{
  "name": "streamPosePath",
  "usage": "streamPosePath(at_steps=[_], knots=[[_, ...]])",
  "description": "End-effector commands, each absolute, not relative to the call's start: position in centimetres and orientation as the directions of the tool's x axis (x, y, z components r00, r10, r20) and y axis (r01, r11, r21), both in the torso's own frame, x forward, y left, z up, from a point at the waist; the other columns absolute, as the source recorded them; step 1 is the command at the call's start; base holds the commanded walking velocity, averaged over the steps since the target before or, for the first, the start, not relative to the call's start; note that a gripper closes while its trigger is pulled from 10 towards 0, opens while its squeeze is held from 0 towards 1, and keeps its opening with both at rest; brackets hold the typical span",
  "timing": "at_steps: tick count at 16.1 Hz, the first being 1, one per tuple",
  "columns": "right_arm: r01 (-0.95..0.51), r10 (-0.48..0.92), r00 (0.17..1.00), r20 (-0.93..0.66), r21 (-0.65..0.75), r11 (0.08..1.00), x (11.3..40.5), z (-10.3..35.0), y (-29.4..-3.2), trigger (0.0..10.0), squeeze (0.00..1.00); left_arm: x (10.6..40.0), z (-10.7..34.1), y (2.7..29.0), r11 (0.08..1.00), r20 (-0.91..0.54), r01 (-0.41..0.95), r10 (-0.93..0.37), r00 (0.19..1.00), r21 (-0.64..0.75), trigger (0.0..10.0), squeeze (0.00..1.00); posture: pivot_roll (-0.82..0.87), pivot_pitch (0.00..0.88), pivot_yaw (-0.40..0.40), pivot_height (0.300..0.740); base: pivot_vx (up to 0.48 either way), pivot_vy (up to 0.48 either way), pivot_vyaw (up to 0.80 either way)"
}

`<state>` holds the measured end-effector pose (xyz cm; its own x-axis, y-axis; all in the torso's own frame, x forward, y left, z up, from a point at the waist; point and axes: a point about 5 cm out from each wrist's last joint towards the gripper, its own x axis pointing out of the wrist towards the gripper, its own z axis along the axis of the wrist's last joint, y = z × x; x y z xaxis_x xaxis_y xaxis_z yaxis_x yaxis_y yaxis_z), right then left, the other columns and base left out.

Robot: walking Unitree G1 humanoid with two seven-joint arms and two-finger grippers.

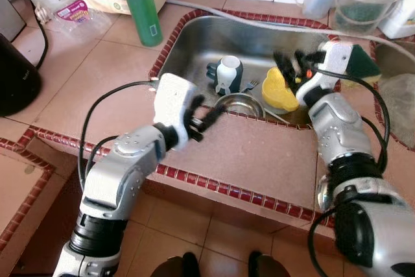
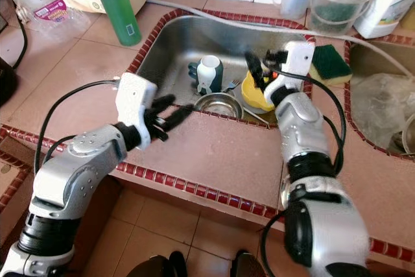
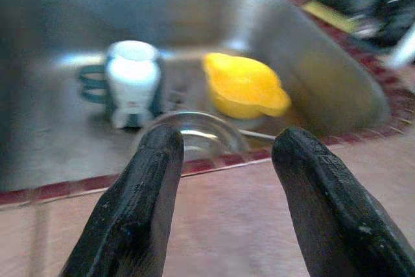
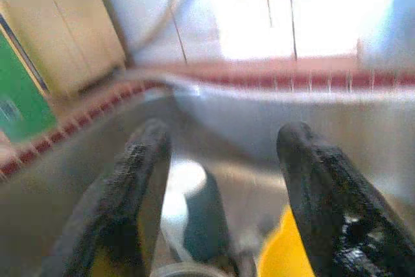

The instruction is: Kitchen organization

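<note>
The right gripper (image 2: 256, 69) hangs over the sink (image 2: 175, 37), fingers apart and empty, above the yellow bowl (image 2: 254, 95) at the sink's right. The left gripper (image 1: 206, 118), also spread and empty, hovers over the near counter (image 1: 259, 154) just short of the steel bowl (image 1: 238, 104). The mug (image 1: 227, 74) stands left of the yellow bowl. A careless drop could knock the mug over or clip the fork (image 1: 249, 86).

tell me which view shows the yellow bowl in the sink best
The left wrist view: the yellow bowl sits whole and unblocked past the open left gripper. In both eye views the right gripper covers part of it; the right wrist view catches just an edge.
</note>
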<state>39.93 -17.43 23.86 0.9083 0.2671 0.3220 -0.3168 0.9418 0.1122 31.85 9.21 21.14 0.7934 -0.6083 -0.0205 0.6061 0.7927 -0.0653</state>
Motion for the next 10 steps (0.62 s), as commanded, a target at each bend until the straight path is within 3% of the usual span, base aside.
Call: streamPosePath(at_steps=[1, 10], knots=[[-0.312, 0.253, 0.902, 0.351, 0.122, 0.942, 39.5, 23.7, -17.3, 10.0, 1.00, 32.1, 20.5, 10.0, 0.824, -0.018, 0.562, -0.565, 0.825, -0.079, 10.0, 0.00, -0.14, 0.130, 0.073, 0.740, 0.000, 0.000, 0.00], [-0.275, 0.216, 0.896, 0.388, 0.101, 0.956, 36.7, 21.6, -16.4, 10.0, 1.00, 34.5, 19.1, 12.3, 0.911, 0.016, 0.393, -0.394, 0.919, -0.122, 10.0, 0.00, -0.17, 0.042, 0.078, 0.740, 0.000, 0.000, 0.00]])
